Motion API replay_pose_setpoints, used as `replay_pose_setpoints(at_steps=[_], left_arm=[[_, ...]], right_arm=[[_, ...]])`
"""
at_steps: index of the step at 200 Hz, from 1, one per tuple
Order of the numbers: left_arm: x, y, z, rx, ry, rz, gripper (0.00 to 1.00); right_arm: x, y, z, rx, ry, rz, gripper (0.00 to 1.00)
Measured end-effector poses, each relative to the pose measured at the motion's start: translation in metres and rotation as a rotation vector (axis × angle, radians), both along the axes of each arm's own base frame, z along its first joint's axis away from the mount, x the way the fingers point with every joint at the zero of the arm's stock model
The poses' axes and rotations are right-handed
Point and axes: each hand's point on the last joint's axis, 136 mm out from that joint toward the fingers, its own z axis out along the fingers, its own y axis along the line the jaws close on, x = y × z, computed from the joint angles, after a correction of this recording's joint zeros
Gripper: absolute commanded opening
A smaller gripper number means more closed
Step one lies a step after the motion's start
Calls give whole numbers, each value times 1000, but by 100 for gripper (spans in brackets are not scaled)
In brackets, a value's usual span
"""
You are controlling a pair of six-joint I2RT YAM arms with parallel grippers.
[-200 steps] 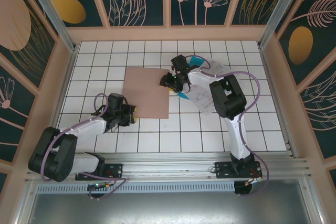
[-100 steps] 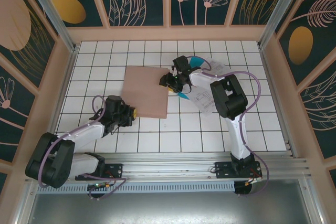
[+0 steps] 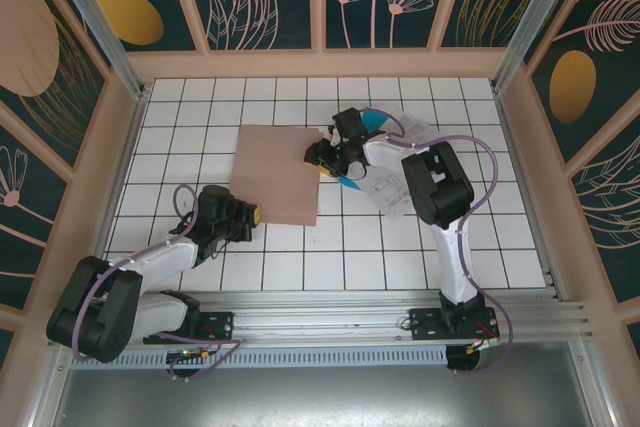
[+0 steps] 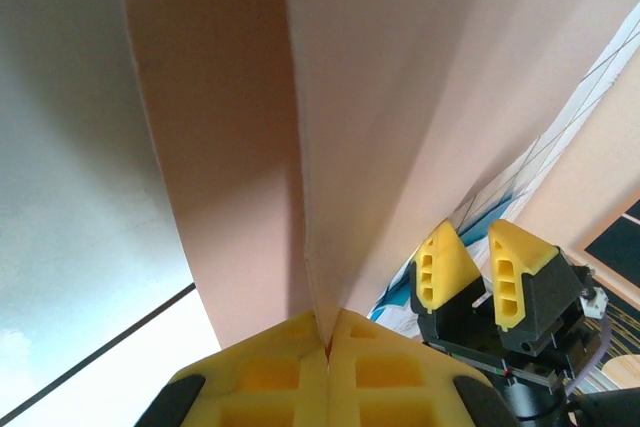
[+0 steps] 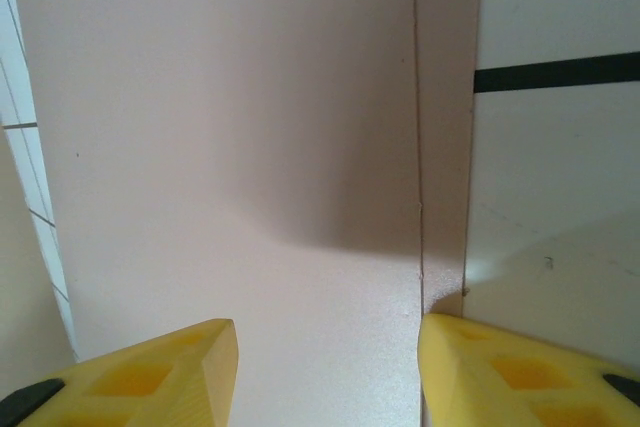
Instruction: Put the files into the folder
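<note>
Folder [image 3: 275, 167] lies on the tiled table [image 3: 200, 117], left of centre, its edges slightly skewed to the grid. It looks near-square from above, so I cannot tell its long axis.

Left gripper [image 3: 252, 214] sits at the folder's near corner. In the left wrist view its yellow pads [image 4: 280, 377] are pressed together on the card edge, and the cover rises away from them, so that corner is pinched.

Right gripper [image 3: 322, 154] is at the folder's right edge. In the right wrist view its fingers [image 5: 150, 372] are partly open over bare card with nothing between them.

Files [image 3: 385, 195] lie just right of the folder, partly under the right arm. They are white printed sheets, with a teal sheet [image 3: 376, 121] showing at the far end.

- Key relation: the files are on the right-hand side of the right gripper, which faces the folder with the files behind it.
- Right arm is much nearer the files; left arm is across the folder from them.
- Right wrist view shows 2 stepped card edges on the folder's right side, so the opening probably faces the files.
- Likely step: right closes at the folder's right edge and left opens.
- No sheet is inside yet, as far as I can see.
</note>
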Motion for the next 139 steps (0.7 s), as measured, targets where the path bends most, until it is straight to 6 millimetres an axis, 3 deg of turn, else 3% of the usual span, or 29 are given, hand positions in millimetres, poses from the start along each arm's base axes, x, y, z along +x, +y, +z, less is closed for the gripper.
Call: replay_pose_setpoints(at_steps=[71,113,139], left_arm=[[-8,1,9,-63,-59,15,0],[-11,-1,7,-83,-68,3,0],[-8,-4,8,-95,-79,-7,0]], right_arm=[[-7,-10,4,81,61,-27,56],[-9,-10,4,118,87,-36,48],[-13,-8,4,142,120,-40,38]])
